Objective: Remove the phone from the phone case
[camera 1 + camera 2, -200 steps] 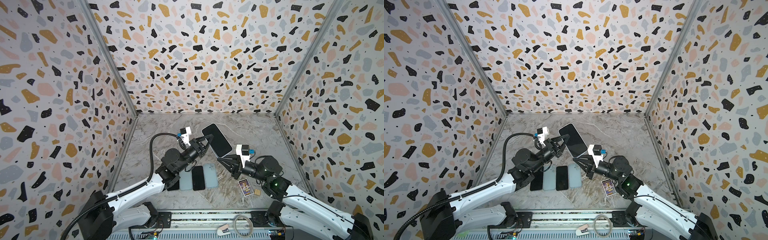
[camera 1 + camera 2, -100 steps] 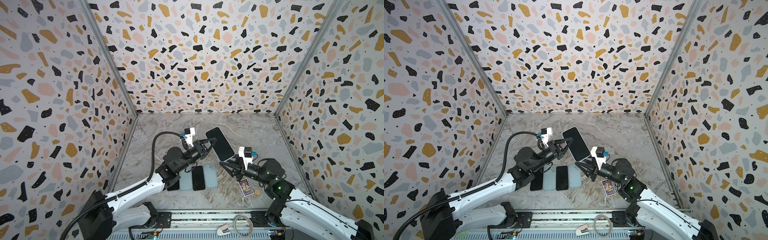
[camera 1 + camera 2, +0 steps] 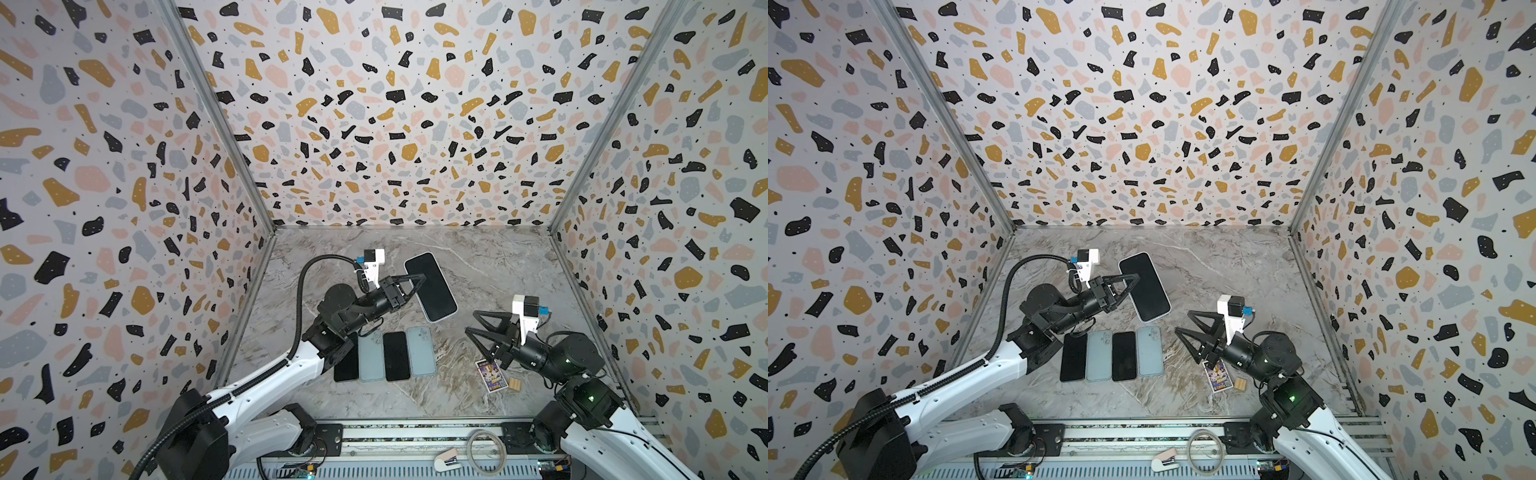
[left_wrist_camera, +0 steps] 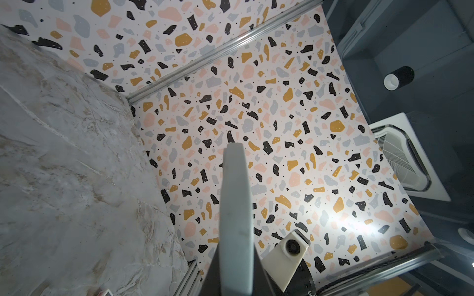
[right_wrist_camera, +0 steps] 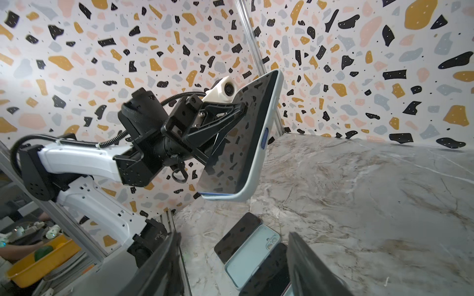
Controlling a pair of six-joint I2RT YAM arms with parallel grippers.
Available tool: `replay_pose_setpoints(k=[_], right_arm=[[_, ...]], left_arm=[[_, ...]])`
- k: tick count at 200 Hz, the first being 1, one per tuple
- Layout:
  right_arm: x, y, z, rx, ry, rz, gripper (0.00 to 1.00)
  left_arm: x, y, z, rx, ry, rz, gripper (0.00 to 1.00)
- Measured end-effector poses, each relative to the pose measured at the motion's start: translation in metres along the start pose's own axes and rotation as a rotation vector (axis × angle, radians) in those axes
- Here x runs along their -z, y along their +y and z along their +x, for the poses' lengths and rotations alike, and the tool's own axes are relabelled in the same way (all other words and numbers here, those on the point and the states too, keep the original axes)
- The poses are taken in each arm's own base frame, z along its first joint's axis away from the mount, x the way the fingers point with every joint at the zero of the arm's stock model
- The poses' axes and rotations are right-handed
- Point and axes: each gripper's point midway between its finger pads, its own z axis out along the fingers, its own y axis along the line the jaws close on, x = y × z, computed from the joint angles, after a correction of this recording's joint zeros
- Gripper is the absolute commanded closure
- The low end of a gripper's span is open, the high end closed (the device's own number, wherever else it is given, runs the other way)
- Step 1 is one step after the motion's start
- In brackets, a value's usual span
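The phone (image 3: pixel 430 286) (image 3: pixel 1146 286), dark screen up, sits in its pale blue phone case (image 5: pixel 266 153) and hangs tilted above the marble floor. My left gripper (image 3: pixel 415 280) (image 3: pixel 1133 277) (image 5: pixel 230 112) is shut on its long edge. In the left wrist view the cased phone (image 4: pixel 236 205) runs edge-on out from between the jaws. At the phone's near end a thin blue line shows along the case rim. My right gripper (image 3: pixel 471 321) (image 3: pixel 1183 321) (image 5: pixel 233 256) stands open and empty, to the right of the phone and apart from it.
Below the held phone lies a row of two black phones (image 3: pixel 396 356) (image 3: pixel 346 361) and two empty pale blue cases (image 3: pixel 371 357) (image 3: pixel 420 351). A picture card (image 3: pixel 491 376) and a small wooden block (image 3: pixel 515 384) lie under the right arm. Patterned walls close three sides.
My right gripper, shut close to the phone's near corner a second ago, has opened and drawn back to the right. The left gripper keeps its hold; the phone has barely shifted.
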Motion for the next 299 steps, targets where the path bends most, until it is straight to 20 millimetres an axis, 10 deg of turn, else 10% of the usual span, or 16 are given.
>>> replay_pose_setpoints(k=[110,299], right_arm=[[-0.008,0.019,-0.012,-0.256,-0.053,-0.259,0.41],[-0.017,0.028,-0.017,-0.295,-0.068,-0.356,0.65]], left_arm=[[-0.006,-0.035,0.004,-0.059,0.044,0.206,1.00],[-0.006,-0.034,0.009,-0.060,0.057,0.219,1.00]])
